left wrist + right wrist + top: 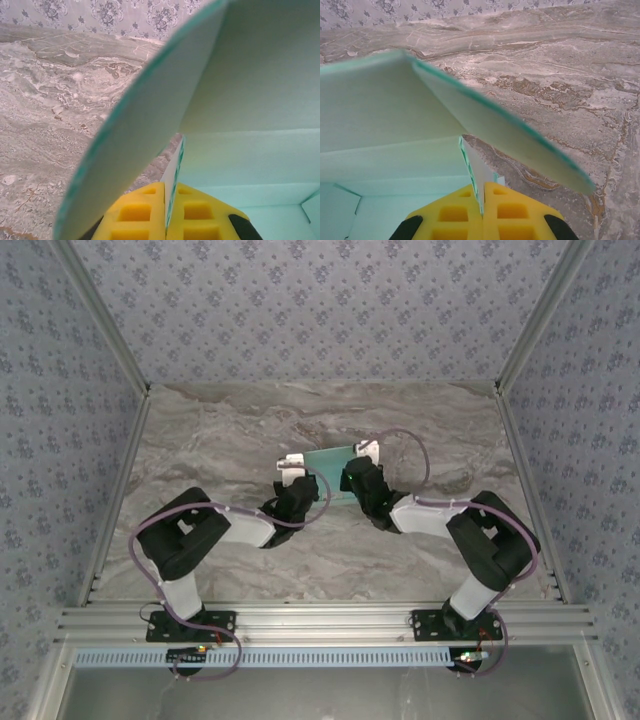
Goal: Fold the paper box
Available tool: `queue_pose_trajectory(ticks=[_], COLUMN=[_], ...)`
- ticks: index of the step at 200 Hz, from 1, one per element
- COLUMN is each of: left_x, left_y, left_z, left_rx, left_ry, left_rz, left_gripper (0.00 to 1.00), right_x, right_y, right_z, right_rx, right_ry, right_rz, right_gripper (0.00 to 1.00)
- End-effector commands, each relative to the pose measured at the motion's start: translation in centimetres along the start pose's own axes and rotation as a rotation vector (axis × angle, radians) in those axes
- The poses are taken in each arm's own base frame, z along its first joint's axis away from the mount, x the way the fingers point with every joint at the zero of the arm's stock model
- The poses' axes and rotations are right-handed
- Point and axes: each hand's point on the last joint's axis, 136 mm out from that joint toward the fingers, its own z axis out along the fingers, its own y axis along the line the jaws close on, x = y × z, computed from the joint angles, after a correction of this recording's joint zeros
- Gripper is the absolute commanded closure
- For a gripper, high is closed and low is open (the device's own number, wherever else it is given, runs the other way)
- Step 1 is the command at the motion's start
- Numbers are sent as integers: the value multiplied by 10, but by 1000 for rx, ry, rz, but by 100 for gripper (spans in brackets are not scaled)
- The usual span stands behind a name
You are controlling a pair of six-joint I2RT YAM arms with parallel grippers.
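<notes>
The paper box [330, 465] is mint-turquoise card, half formed, in the middle of the marble table between my two grippers. My left gripper [297, 492] grips its left side and my right gripper [358, 480] its right side. In the left wrist view the yellow fingers [140, 215] of the left gripper [170, 189] are shut on a thin upright side wall of the paper box [250, 100], with a curved flap [135, 145] leaning over them. In the right wrist view the right gripper [481, 189] is likewise shut on a side wall of the paper box [385, 115], under a slanting flap [515, 137].
The marble table [200, 440] is fenced by patterned walls [320, 300] at the back and both sides. An aluminium rail [320, 622] carrying the arm bases runs along the near edge. Purple cables loop off both arms.
</notes>
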Motion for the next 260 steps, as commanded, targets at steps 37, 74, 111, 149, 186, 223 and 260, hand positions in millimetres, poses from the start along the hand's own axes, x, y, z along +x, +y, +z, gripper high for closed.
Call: queue_pose_trajectory(ticks=[37, 74, 111, 149, 186, 223, 260], left_x=[23, 31, 38, 43, 45, 46, 44], left_y=[15, 23, 26, 29, 34, 38, 40], left_z=[-9, -11, -14, -18, -22, -24, -24], left_rx=[-46, -58, -64, -68, -75, -82, -94], left_ry=[-27, -24, -23, -26, -25, -21, -28], left_rz=[43, 59, 80, 102, 112, 121, 125], left_gripper=[100, 100, 100, 99, 98, 94, 94], right_x=[18, 31, 43, 58, 68, 75, 79], right_y=[-15, -17, -23, -28, -33, -42, -44], right_z=[-11, -18, -23, -28, -34, -37, -38], right_rx=[62, 90, 124, 160, 199, 236, 240], right_ry=[-26, -15, 8, 40, 56, 57, 31], right_rz=[89, 133, 166, 172, 167, 133, 71], right_gripper=[97, 95, 93, 93, 93, 93, 95])
